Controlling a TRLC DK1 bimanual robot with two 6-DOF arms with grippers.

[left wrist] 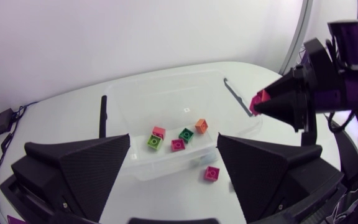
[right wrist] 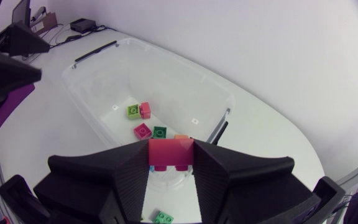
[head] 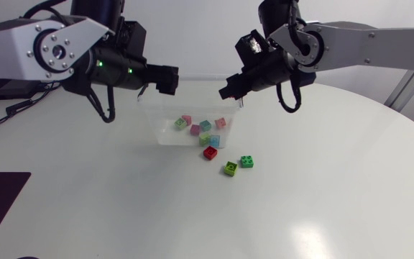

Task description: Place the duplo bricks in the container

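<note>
Right tool [head: 228, 91] clamped on a pink brick [right wrist: 171, 154] over the container [head: 155, 121] edge; left tool [left wrist: 173, 142] apart.

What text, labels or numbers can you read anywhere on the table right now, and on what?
No text is legible in any view.
Two small white stickers on the container floor: too small to read.
Loose bricks and the held brick in the right gripper: no print visible.

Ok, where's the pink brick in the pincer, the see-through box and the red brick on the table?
Pink plastic brick [right wrist: 171, 151]: right wrist view, its front face.
Clear plastic box [head: 149, 122]: head view, its left wall.
Red plastic brick [head: 210, 152]: head view, its studded top.
</note>
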